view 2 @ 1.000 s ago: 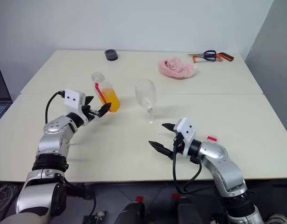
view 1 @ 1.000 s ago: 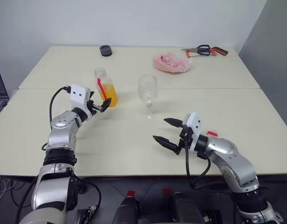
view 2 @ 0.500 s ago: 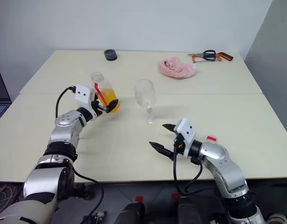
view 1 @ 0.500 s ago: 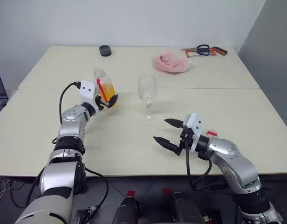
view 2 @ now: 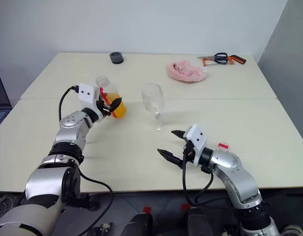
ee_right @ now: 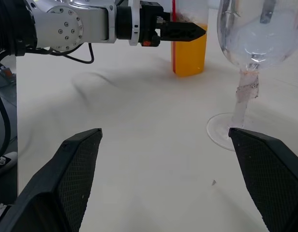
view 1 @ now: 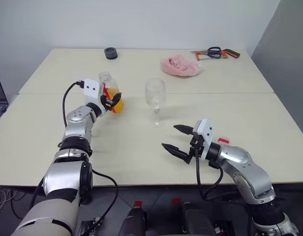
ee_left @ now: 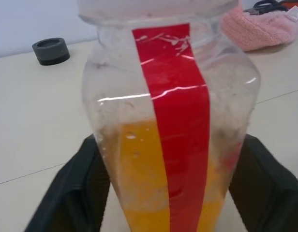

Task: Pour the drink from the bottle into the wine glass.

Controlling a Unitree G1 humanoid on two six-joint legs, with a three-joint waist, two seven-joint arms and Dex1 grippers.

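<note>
Left eye view: small clear plastic bottle (view 1: 110,92) w/ vertical red stripe, orange translucent drink (view 1: 116,104) in its lower part, stands upright on the pale cream tabletop (view 1: 141,142), left of centre. Left pincer (view 1: 112,102) reaches it from the near-left, black fingers (ee_left: 76,193) on either side of the bottle body, closing on it; left wrist view has both fingers closing in beside the sides at drink level. No cap visible on the bottle neck.

Clear stemmed wine glass (view 1: 155,101) w/ rounded bowl stands upright just right of the bottle, apart from it, bowl looks empty. Right pincer (view 1: 177,138) hovers near front of tabletop, fingers spread wide, holding nothing; right wrist view: glass foot (ee_right: 226,133) lies near one finger, not touching.

Far side: dark round cap-like ring (view 1: 111,53), crumpled pink cloth (view 1: 181,66), scissors w/ black handles (view 1: 210,52) beside an orange-handled tool (view 1: 229,54).
</note>
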